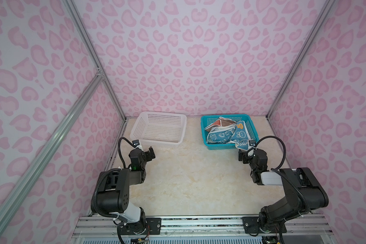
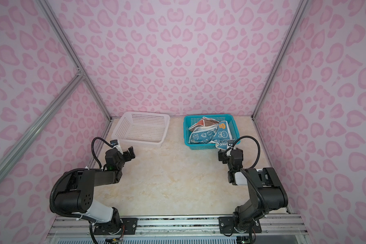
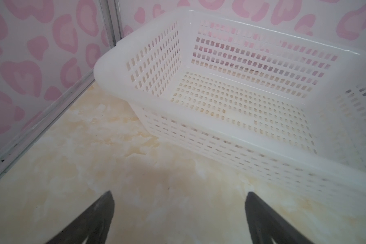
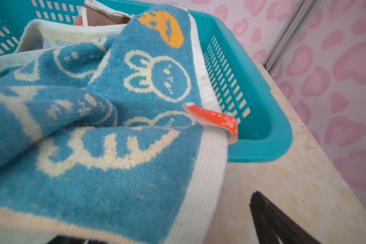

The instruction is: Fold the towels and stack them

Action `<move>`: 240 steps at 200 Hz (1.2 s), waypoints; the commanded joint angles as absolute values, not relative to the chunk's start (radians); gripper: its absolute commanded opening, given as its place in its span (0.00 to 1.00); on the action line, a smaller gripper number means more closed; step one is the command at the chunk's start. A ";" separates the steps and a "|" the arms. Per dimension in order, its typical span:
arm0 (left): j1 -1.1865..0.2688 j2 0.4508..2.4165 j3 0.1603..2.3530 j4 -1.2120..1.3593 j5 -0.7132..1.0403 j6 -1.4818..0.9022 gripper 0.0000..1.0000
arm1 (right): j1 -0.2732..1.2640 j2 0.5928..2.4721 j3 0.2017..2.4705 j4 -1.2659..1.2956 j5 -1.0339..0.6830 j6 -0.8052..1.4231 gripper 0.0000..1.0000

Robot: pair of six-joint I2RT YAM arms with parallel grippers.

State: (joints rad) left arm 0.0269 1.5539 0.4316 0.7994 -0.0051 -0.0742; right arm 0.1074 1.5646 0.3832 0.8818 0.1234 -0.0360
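Towels (image 1: 224, 132), soft and limp, heaped in far-right basket (image 1: 220, 146), blue hem (image 1: 242, 145) overhanging its near rim as likely pinch point; right end effector (image 1: 242, 154) beside it and left end effector (image 1: 149, 153) both wide, empty.

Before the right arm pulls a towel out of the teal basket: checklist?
1. right tool open: ok, jaws spread.
2. blue rabbit towel reachable: ok, a corner hangs over the near rim of the teal basket, right by the right tool.
3. cloth between the jaws: cannot tell, the towel hides one side of the tool in the wrist view.
4. left tool open, holding nothing: ok.
5. table bare between the arms for folding: ok.
6. white basket empty: ok.
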 commanded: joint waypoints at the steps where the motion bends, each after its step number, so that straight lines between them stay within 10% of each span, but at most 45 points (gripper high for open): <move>1: 0.027 1.538 0.430 0.806 -0.003 -0.065 0.97 | 0.109 1.565 0.375 0.932 0.128 -0.038 1.00; 120: -0.163 1.177 0.684 0.020 0.013 -0.235 0.98 | 0.259 1.206 0.663 0.068 0.246 0.072 0.98; 240: -0.450 1.300 0.752 0.007 0.079 -0.269 0.98 | 0.352 1.589 1.092 -0.295 0.319 0.131 0.88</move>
